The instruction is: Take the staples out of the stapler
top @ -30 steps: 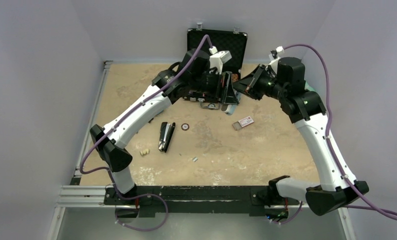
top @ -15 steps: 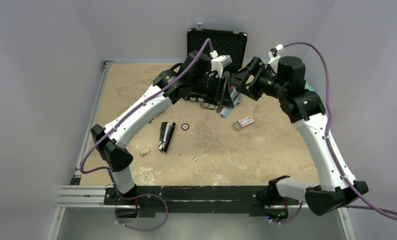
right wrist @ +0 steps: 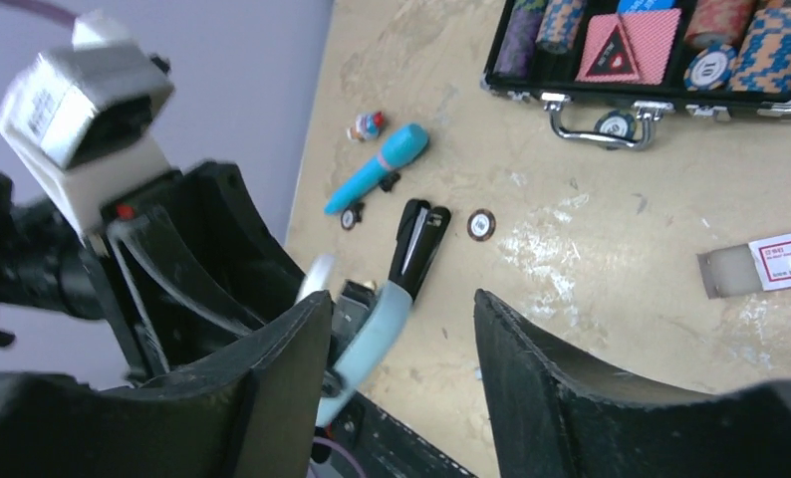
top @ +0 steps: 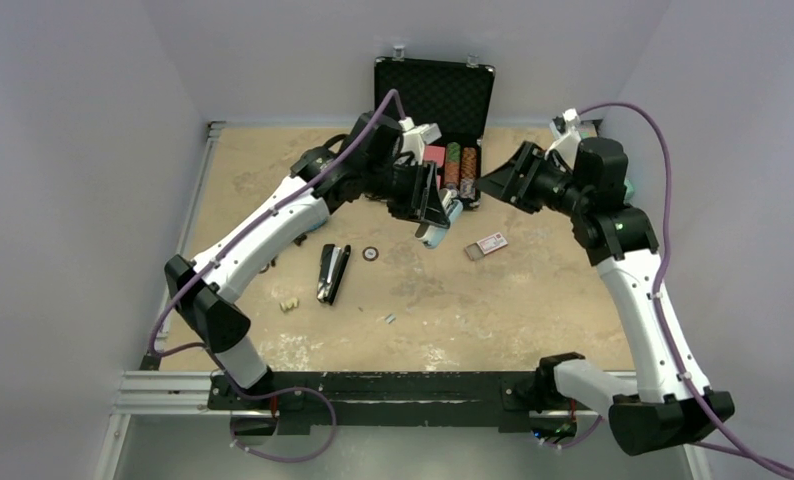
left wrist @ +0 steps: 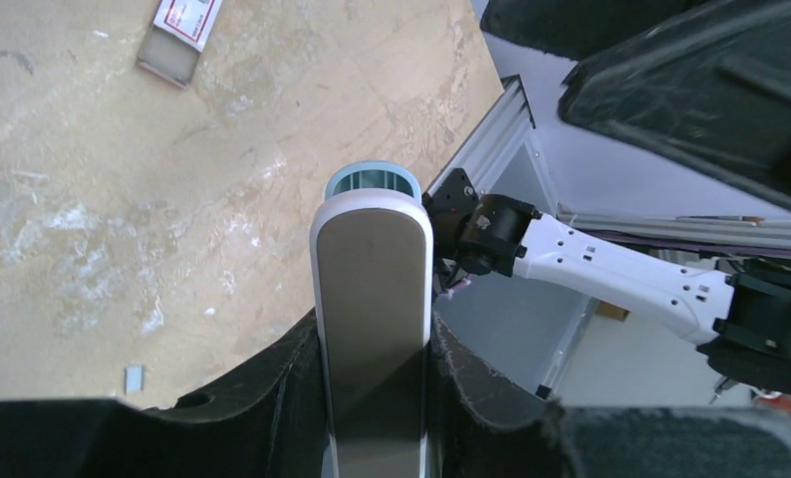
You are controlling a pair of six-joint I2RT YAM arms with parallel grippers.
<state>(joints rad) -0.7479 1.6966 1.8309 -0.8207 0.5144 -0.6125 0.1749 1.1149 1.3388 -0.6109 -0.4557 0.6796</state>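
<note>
Top view, left arm: reaches forward and inward over the middle of the desk. The left claw [top: 431,213] is clamped on a light-blue stapler [top: 436,231], which is held clear of the surface.
Top view, right arm: rises along the right side with the elbow bent and the wrist turned inward. The right claw [top: 488,181] is spread wide and holds nothing; it is near the held stapler, not touching.
Top view, desk: mottled sandy desk [top: 533,300]. The staples [top: 389,319] lie loose near its front, to the right of a black stapler [top: 331,272]. An open poker-chip case [top: 443,90] stands at the far edge.
Top view, room: plain pale walls on three sides.
Left wrist view: the stapler's white-rimmed grey face sits between both fingers, its blue end pointing away. A small labelled box [left wrist: 184,25] lies on the desk.
Right wrist view: both fingers [right wrist: 272,378] stand wide apart. Beyond them are the held stapler, a thick blue wand-like object and a poker chip [right wrist: 481,224].
</note>
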